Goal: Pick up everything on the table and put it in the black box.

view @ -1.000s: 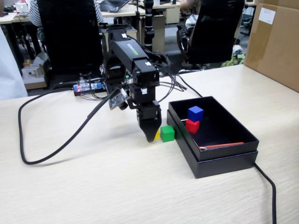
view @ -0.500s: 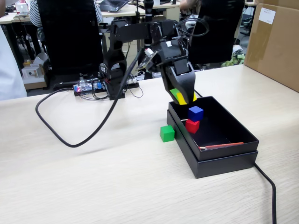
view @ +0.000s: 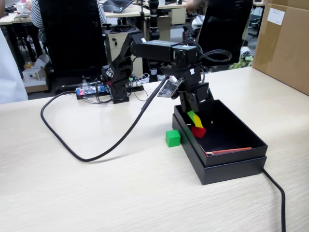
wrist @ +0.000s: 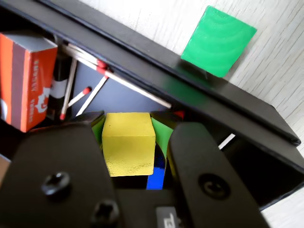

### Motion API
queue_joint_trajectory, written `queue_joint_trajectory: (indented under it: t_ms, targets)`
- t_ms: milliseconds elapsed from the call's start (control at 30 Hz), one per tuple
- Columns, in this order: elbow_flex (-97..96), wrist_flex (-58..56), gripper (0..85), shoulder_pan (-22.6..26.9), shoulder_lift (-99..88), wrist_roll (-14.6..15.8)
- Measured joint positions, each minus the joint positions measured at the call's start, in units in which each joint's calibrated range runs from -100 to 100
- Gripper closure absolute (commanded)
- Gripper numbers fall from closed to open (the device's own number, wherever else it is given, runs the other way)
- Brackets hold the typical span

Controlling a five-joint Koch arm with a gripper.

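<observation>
Gripper (view: 197, 119): closed on the yellow cube (wrist: 128, 142), held over the interior of the black box (view: 241, 140).
Progress: red cube (view: 199, 131) lies inside the box; a blue cube (wrist: 156, 175) shows just beneath the held one, seemingly in the box; the yellow one awaits release.
Remaining: green cube (view: 173, 138) rests on the table (view: 120, 188), just beside the box's outer wall.
Other box contents: loose matches (wrist: 95, 88) and an orange matchbox (wrist: 26, 78).
</observation>
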Motion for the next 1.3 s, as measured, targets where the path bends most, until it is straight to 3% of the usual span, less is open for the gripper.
queue_joint_trajectory:
  t_ms: [267,333,433,567,700,1000,1300]
  targets:
    - [0.7,-0.1,73.9,0.0,5.2,0.0]
    - [1.0,-0.2,68.9,-0.1,6.1,0.0]
    - [1.0,-0.2,52.8,0.0,7.5,0.1]
    - [1.0,-1.5,46.0,0.0,7.6,0.2]
    - [0.9,-1.9,44.4,-0.1,5.8,0.2]
    - [-5.1,-3.9,42.6,-2.5,-20.3,0.2]
    - [-23.4,-3.8,36.2,-6.6,-32.0,-0.1]
